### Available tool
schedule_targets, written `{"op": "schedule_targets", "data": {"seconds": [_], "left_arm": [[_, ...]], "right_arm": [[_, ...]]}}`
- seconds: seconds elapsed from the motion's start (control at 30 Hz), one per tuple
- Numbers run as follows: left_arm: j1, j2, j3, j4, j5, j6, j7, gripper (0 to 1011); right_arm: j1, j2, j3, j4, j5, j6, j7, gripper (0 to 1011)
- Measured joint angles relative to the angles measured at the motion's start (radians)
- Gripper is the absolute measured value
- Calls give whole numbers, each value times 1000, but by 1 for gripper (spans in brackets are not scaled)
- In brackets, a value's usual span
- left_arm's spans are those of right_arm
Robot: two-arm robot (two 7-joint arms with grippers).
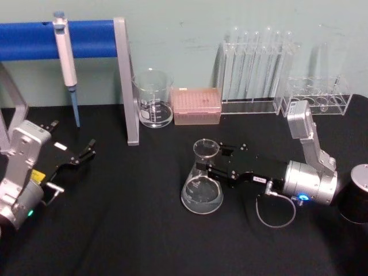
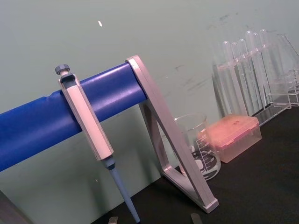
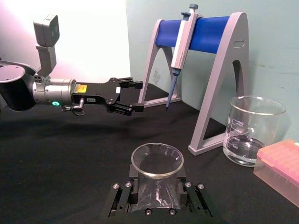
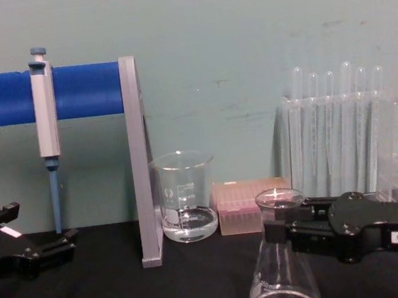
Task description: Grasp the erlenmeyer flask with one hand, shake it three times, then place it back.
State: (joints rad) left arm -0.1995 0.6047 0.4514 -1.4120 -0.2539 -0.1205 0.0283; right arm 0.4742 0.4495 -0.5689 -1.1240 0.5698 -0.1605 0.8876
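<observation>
- A black table (image 1: 144,236) stands against a pale green wall, with lab glassware along its far edge.
- The erlenmeyer flask (image 1: 202,185), clear glass with a wide base and a narrow neck, stands upright near the middle of the table. It is nearer than the other glassware.
- It is not clear whether the flask's base rests on the table or sits just above it.
- The right gripper (image 1: 214,162) reaches in from the right, lying low and level over the table. Its jaws are closed on the flask's neck, one on each side just under the flared rim.
- The left gripper (image 3: 136,96) is on the left side of the table, well apart from the flask. Its jaws are spread open and hold nothing.
- A stand with a blue bar (image 1: 86,31) is at the far left, and a pipette (image 1: 66,57) hangs from the bar.
- A straight-walled beaker (image 1: 153,99) holding a little clear liquid sits just right of the stand's grey leg.
- A pink tip box (image 1: 197,106) sits just right of the beaker, beyond the flask.
- A clear rack of test tubes (image 1: 256,75) stands at the far right.
</observation>
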Motion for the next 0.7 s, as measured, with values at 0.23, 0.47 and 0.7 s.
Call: {"op": "schedule_targets", "data": {"seconds": [0.23,0.47,0.7], "left_arm": [[0,0,0,0,0,0,0,1001],[0,0,0,0,0,0,0,1001],[0,0,0,0,0,0,0,1001]], "right_arm": [[-11,0,11,-11,3,5,-29,448],[-30,5,37,-61,3,5,-91,448],[-62,15,82,-156,-10,8,-193,448]]}}
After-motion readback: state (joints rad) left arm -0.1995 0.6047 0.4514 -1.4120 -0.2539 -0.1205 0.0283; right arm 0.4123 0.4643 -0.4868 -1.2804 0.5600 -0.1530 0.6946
